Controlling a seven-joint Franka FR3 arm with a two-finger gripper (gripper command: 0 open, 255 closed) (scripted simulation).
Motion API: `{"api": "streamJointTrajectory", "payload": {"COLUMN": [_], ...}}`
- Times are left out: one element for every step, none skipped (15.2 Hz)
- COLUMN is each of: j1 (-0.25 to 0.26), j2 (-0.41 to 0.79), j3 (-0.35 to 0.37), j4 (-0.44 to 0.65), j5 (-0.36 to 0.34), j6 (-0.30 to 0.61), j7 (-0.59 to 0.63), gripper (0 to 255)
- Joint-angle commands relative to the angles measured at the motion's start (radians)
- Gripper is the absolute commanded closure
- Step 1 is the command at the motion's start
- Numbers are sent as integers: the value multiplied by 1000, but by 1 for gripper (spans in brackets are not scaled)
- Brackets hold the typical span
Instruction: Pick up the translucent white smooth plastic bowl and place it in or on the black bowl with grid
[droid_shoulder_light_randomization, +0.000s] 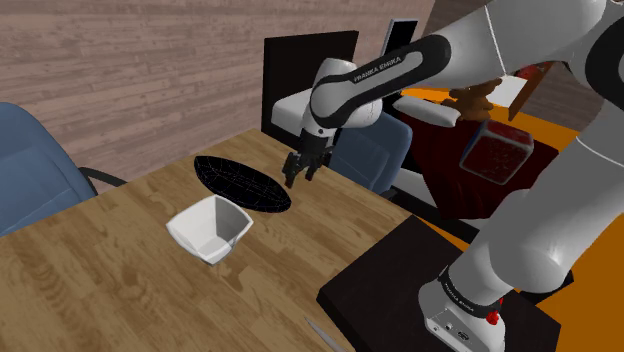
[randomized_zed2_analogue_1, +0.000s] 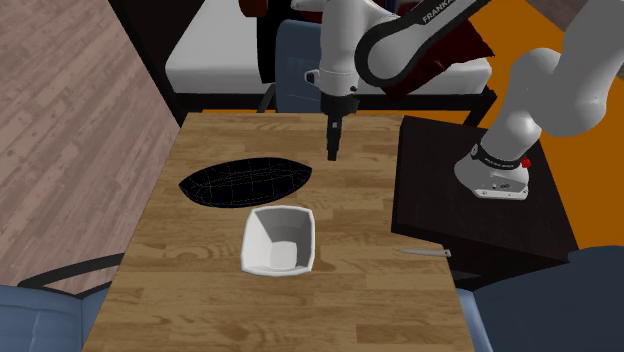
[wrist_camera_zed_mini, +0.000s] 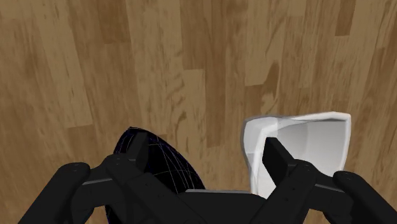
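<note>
A squarish white bowl (droid_shoulder_light_randomization: 210, 228) (randomized_zed2_analogue_1: 280, 240) sits upright on the wooden table (droid_shoulder_light_randomization: 120, 290). Just beyond it lies the shallow black bowl with a grid pattern (droid_shoulder_light_randomization: 240, 180) (randomized_zed2_analogue_1: 245, 182). My black gripper (droid_shoulder_light_randomization: 297, 178) (randomized_zed2_analogue_1: 333, 150) hangs above the table near the black bowl's rim, on the shoulder view's right, pointing down. In the wrist view my gripper (wrist_camera_zed_mini: 205, 151) is open and holds nothing. Past one finger lies the black bowl (wrist_camera_zed_mini: 159, 167), and past the other the white bowl (wrist_camera_zed_mini: 308, 140). Neither bowl is touched.
Blue chairs stand at the table's ends (droid_shoulder_light_randomization: 35, 170) (randomized_zed2_analogue_1: 310, 70). The black stand (randomized_zed2_analogue_1: 480, 200) adjoins the table under the arm's base. A thin grey utensil (randomized_zed2_analogue_1: 425, 253) lies near the table's edge by the stand. A white-cushioned seat (randomized_zed2_analogue_1: 215, 55) and a red box (droid_shoulder_light_randomization: 495, 155) stand behind.
</note>
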Motion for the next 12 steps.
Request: {"api": "streamJointTrajectory", "payload": {"j1": [14, 19, 23, 27, 31, 34, 38, 41, 44, 47, 51, 54], "j2": [72, 107, 142, 178, 213, 248, 283, 318, 353, 388, 423, 458], "j3": [13, 19, 26, 33, 40, 47, 54, 62, 69, 76, 84, 90], "j4": [38, 60, 82, 106, 131, 157, 185, 213, 242, 273, 305, 338], "j5": [34, 50, 65, 79, 92, 105, 117, 127, 136, 145, 152, 158], "j6": [44, 62, 79, 94, 109, 123, 135, 147, 158, 167, 176, 183], "j7": [-16, -26, -35, -45, -53, -61, -69, -76, -83, -88, -94, -98], "gripper": [0, 0, 0, 0, 0, 0, 0, 0, 0, 0, 0, 0]}}
